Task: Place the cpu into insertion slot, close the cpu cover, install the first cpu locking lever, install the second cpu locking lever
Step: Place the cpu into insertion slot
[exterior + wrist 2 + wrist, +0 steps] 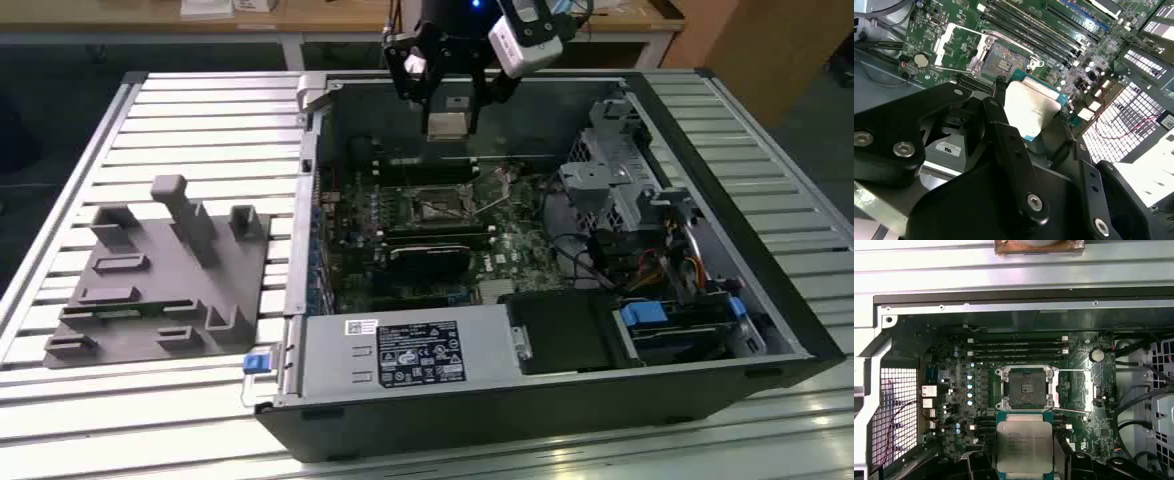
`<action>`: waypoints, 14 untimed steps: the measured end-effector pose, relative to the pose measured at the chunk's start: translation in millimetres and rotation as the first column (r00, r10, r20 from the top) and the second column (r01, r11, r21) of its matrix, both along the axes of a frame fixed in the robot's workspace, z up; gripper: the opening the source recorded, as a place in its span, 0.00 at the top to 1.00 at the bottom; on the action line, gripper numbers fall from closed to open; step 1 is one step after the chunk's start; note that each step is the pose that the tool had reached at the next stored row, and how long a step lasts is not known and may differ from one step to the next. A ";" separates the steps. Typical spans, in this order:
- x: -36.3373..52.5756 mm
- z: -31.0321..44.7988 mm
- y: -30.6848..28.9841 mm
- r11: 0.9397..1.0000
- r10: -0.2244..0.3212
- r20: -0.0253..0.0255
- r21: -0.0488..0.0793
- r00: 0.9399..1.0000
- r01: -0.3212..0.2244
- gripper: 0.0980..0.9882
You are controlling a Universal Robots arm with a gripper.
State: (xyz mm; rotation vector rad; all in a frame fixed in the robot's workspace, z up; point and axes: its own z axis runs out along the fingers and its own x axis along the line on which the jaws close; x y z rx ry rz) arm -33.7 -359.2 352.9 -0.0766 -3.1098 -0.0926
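Above the open computer case point(561, 410), your gripper point(450, 112) hangs with the cpu point(447, 125) pinched between its fingers, high over the green board. Judging by the hold, the chip is kept flat and face up (its pale metal lid toward the cameras), so it should meet the socket square rather than on a corner.

Look at the first wrist view: the cpu point(1025, 445) sits level between the two dark fingers point(983, 462), which press on its opposite edges. The jaws are closed only as far as the chip's width and touch nothing else. The second wrist view shows the same grip, with the cpu point(1031, 107) clamped edge to edge and clear of the board beneath it.

The insertion slot point(1026, 387) lies bare and dark inside its silvery rim, just beside the long memory slots point(1019, 347). In that view the chip is offset to one side of it, not yet over it. The cpu cover point(1075, 389) is swung open and lies to the side of the socket, which leaves the opening free; you see it too in the second wrist view as the silvery frame point(954, 47) next to the socket point(1004, 62). So the chip is not yet seated, and the cover is not yet closed.
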 end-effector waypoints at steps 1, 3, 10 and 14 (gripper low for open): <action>0.0 0.0 0.0 1.000 0.000 0.000 0.000 1.000 0.000 0.51; 0.0 0.0 0.0 1.000 0.000 0.000 0.000 1.000 0.000 0.51; 0.0 -1.4 0.0 1.000 0.000 0.000 0.000 1.000 0.000 0.51; 0.0 -3.0 0.0 1.000 0.000 0.000 -0.001 1.000 0.000 0.51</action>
